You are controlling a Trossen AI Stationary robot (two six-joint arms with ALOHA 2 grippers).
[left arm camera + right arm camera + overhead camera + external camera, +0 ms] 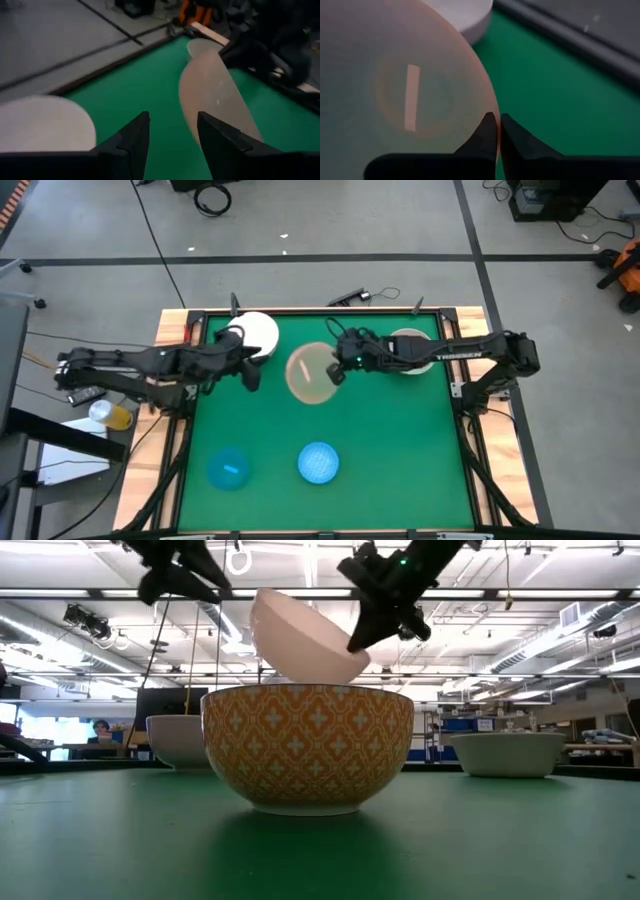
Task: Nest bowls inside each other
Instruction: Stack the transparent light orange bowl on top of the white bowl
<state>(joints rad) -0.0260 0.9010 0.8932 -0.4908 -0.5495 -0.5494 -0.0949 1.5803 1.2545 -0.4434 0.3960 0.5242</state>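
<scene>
My right gripper point(335, 372) is shut on the wide tan bowl point(310, 372), which hangs tilted above the table's far middle point(305, 635). My left gripper point(250, 376) stands open and raised beside the white bowl point(256, 334), with nothing between its fingers point(172, 145). The white bowl rests on its base at the far left. Under my right arm, at the far right, sits the cream bowl point(410, 350). Two blue bowls rest near the front edge: a plain one point(228, 468) and a speckled one point(319, 462). My right gripper pinches the tan bowl's rim point(489, 111) on the side toward the table's right, between its two fingers. The fingers slant down from the right. The bowl is lifted clear of the table and tilted, its opening turned up toward the gripper point(370, 635).
In the low view a bowl with an orange patterned wall point(308, 745) stands nearest the camera and hides the table's middle. The green mat point(400, 440) has free room at its right and centre. A wooden frame point(470, 430) borders the table.
</scene>
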